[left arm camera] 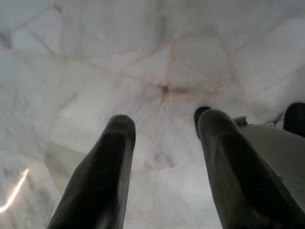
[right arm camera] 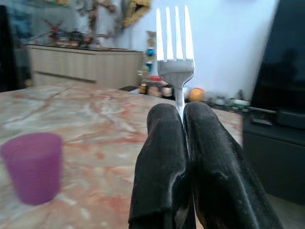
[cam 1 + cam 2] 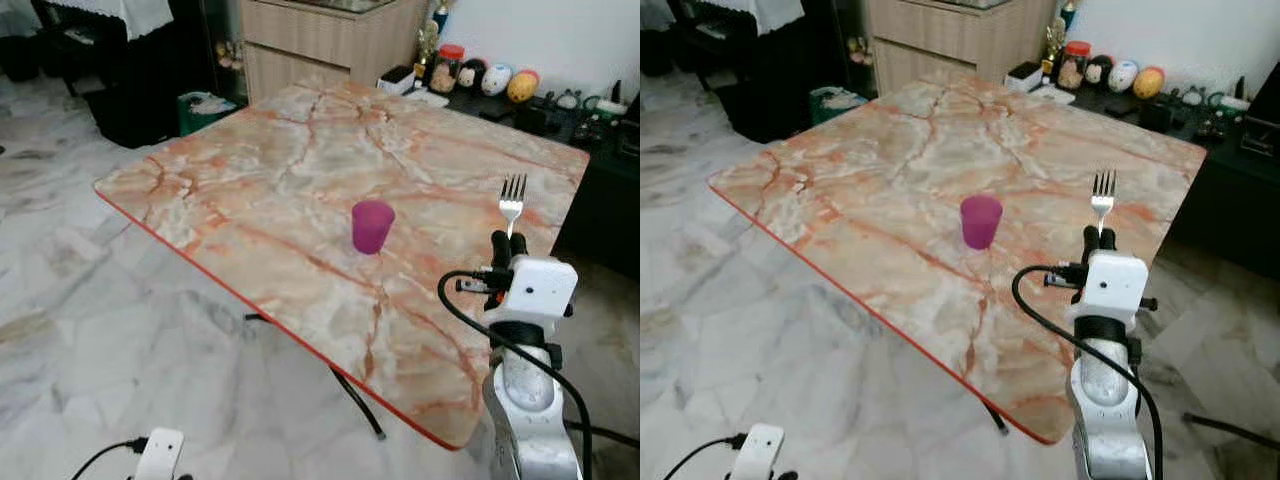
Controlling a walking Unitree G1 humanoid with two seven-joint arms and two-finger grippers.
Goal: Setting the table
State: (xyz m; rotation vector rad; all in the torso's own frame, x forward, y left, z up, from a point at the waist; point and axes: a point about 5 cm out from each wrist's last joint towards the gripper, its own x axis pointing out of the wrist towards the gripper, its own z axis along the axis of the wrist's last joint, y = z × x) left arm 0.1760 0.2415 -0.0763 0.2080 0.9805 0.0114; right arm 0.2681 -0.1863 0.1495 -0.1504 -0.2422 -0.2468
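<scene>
Ahead of us in the left eye view stands a marble-topped table [image 3: 300, 170] veined in orange, and near its middle a purple cup [image 3: 372, 226] sits upright. At about four o'clock from the cup our right gripper [image 3: 507, 243] is raised over the table's near corner, holding a silver fork [image 3: 512, 203] upright with the tines up. Beyond the table, at twelve o'clock, we see a wooden cabinet [image 3: 320, 40], and at one o'clock a dark shelf with painted egg-shaped ornaments [image 3: 497, 79]. Low at seven o'clock, the white housing of our left arm [image 3: 160, 452] hangs over the marble floor [image 3: 90, 330].

From the right eye view we get the same layout — cup well apart from the fork, the gripper between us and the far edge.

Looking along the left wrist, the left gripper [image 1: 164, 125] has its two black fingers [image 1: 107, 167] spread apart, pointing down at pale floor tiles.

Along the right wrist, the fingers [image 2: 164, 162] are pressed together on the fork's handle — the tines rise at twelve o'clock, and the cup sits on the tabletop at nine o'clock.
</scene>
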